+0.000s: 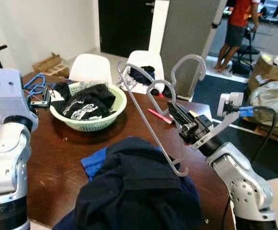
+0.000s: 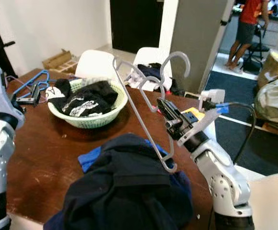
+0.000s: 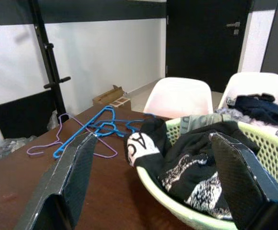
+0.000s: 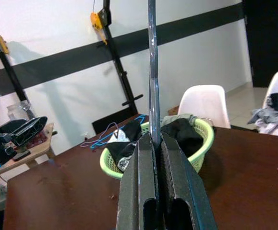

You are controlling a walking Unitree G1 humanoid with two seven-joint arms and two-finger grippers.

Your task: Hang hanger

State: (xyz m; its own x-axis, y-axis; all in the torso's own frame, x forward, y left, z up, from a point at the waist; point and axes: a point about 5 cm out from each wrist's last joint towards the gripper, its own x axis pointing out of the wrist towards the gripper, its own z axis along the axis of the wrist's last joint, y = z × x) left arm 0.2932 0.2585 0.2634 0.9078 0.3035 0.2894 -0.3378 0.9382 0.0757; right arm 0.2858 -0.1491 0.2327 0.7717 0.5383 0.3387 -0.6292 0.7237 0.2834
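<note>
1. Grey plastic, the hanger (image 1: 150,103) is pinched edge-on between the fingers of the right gripper (image 1: 177,115), held above the brown table (image 1: 62,158).
2. It looks light, stiff and smooth; a grip near the hook, as here, should stop it swinging.
3. Dark clothes (image 1: 134,191) lie below it; the green basket (image 1: 88,122) sits beyond.
4. The left gripper (image 3: 153,177) hovers, fingers spread apart, near the blue hangers (image 3: 98,127).

Readable text: none that I can make out. The black garment (image 3: 186,167) in the green basket (image 3: 268,158), centre right of the left wrist view, carries white printed marks, but I cannot resolve them into letters. I read no labels, brands or numbers elsewhere.
</note>
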